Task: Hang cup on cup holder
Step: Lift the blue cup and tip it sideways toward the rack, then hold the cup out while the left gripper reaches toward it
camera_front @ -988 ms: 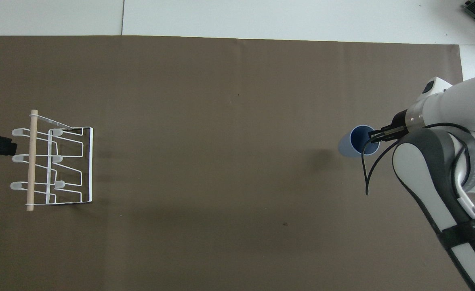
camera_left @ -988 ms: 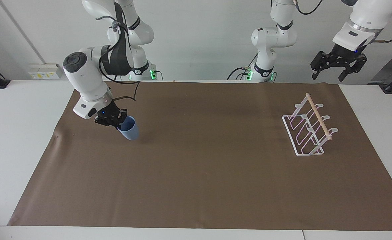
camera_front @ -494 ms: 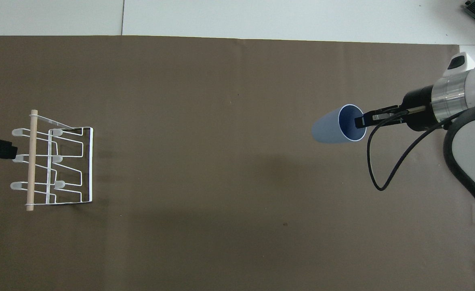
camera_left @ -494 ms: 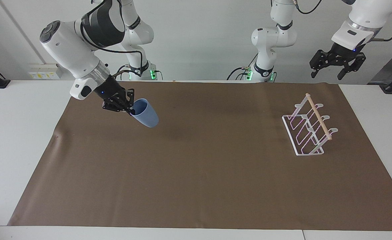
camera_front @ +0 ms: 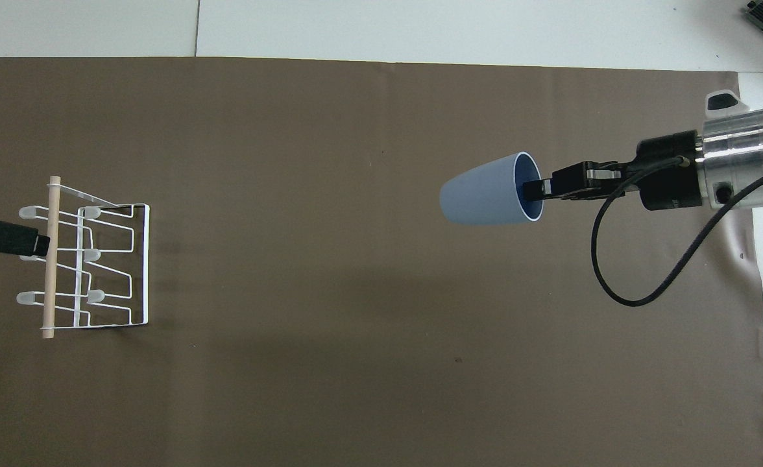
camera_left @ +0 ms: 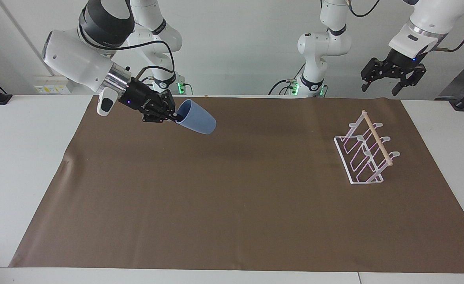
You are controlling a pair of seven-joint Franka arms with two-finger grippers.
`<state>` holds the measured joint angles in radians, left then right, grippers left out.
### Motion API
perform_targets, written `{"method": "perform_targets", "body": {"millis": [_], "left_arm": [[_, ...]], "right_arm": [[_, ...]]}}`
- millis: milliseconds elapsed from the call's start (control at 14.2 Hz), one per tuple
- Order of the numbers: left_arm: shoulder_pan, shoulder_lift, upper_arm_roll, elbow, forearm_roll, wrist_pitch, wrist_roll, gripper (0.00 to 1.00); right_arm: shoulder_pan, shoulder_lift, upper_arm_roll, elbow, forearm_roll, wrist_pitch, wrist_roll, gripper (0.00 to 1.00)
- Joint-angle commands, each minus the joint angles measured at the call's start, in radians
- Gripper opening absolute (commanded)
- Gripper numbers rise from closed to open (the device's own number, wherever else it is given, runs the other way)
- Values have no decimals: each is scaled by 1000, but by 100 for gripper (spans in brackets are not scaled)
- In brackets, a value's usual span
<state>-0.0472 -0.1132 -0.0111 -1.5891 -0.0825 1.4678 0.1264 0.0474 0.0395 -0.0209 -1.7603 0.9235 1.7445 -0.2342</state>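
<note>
The light-blue cup (camera_left: 198,123) hangs in the air on its side, base pointing toward the left arm's end of the table. My right gripper (camera_left: 175,117) is shut on its rim, one finger inside the mouth, and holds it over the brown mat; it also shows in the overhead view (camera_front: 534,192) with the cup (camera_front: 482,200). The white wire cup holder (camera_left: 364,152) with its wooden dowel stands on the mat at the left arm's end, also in the overhead view (camera_front: 89,259). My left gripper (camera_left: 393,77) hangs open and empty, high over the holder's end (camera_front: 5,237).
A brown mat (camera_left: 232,205) covers most of the white table (camera_left: 23,165). A black cable (camera_front: 605,259) loops down from the right wrist. Both arm bases stand at the table's edge nearest the robots.
My right gripper has lifted the cup off the mat, tipped it from near upright to lying sideways, and carried it toward the holder's end. The left gripper has shifted slightly.
</note>
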Motion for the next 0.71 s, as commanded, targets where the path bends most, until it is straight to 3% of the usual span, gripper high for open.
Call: {"method": "perform_targets", "body": {"millis": [0,282,635], "left_arm": [[-20,-31,5,-61,-43,54,28,100],[-63,-45,5,-97,-89,115,266,100],[-170,-54,5,-104,-89,134,649,100]], "right_arm": [[-11,-61,1,-138,177,-31,-20,0],[34,-59,3,-237,369,-20,-25,0],[153,-58,4,-289,613,110,-22,0]]}}
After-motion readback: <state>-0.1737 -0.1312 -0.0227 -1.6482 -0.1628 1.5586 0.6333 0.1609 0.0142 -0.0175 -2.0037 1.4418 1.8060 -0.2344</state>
